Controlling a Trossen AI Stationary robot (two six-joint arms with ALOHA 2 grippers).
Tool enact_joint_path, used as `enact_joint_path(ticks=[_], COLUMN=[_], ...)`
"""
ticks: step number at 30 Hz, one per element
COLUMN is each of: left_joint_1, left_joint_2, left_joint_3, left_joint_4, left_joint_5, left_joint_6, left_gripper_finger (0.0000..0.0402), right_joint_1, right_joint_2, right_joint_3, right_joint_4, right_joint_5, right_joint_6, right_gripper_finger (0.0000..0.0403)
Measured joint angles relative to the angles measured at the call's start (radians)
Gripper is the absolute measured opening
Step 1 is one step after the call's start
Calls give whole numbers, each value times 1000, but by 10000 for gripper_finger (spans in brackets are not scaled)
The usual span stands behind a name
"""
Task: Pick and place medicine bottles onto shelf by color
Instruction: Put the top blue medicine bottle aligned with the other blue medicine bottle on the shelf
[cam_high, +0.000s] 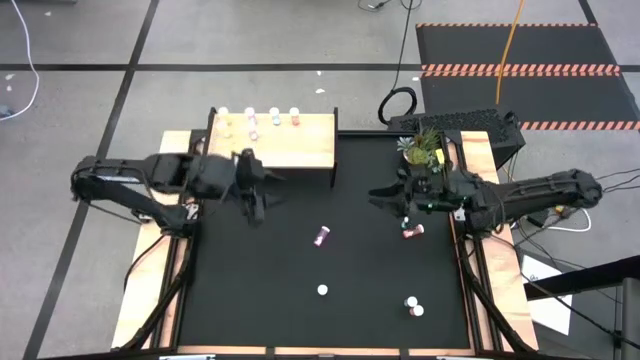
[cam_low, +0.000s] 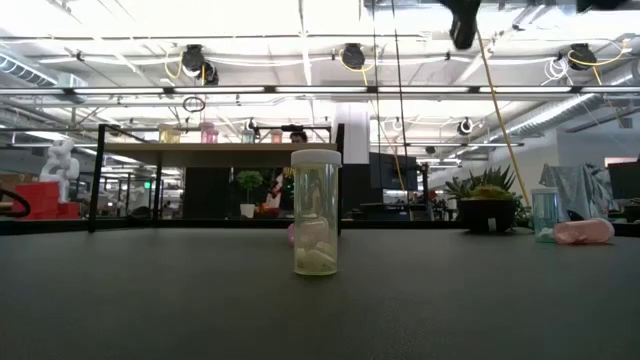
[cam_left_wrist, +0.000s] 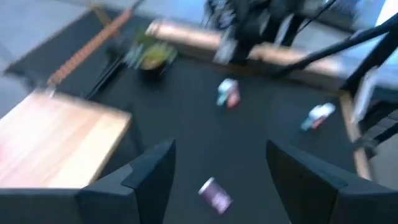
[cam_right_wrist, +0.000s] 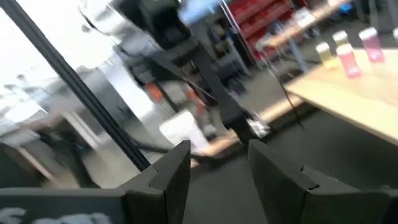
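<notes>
The light-wood shelf (cam_high: 285, 145) stands at the table's far left. Several medicine bottles (cam_high: 275, 116) stand upright in a row along its far edge, also seen in the right wrist view (cam_right_wrist: 348, 62). A magenta bottle (cam_high: 321, 236) lies on its side mid-table, below and beyond my left gripper (cam_left_wrist: 217, 162). That gripper (cam_high: 268, 192) hovers open and empty by the middle of the shelf's near edge. My right gripper (cam_high: 380, 196) hangs open and empty above the table's right part, close to a pink bottle (cam_high: 412, 230) that lies on its side.
A green potted plant (cam_high: 422, 148) stands at the far right. A pale bottle (cam_low: 316, 212) stands upright near the front middle (cam_high: 322, 290). Two more bottles (cam_high: 412, 305) sit near the front right. Black mat lies bare between them.
</notes>
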Motion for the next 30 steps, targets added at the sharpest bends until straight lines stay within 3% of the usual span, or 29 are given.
enact_joint_path(ticks=[5, 14, 19, 24, 27, 30], left_joint_1=[-138, -308, -387, -443, -389, -302], left_joint_2=[75, 285, 368, 444, 490, 545], left_joint_3=[0, 0, 0, 0, 0, 0], left_joint_4=[87, 175, 223, 223, 235, 249], left_joint_5=[-60, -96, -159, -293, -313, -266], left_joint_6=[-9, -29, -163, -241, -319, -342], left_gripper_finger=[250, 250, 250, 250, 250, 250], right_joint_1=[182, 379, 393, 379, 365, 354], right_joint_2=[54, 96, 87, 35, -25, -102], right_joint_3=[101, 107, 107, 107, 107, 107], right_joint_4=[-167, -336, -436, -540, -593, -657], right_joint_5=[216, 448, 441, 417, 415, 371], right_joint_6=[-29, 117, 174, 166, 158, 152], right_gripper_finger=[155, 155, 155, 155, 155, 155])
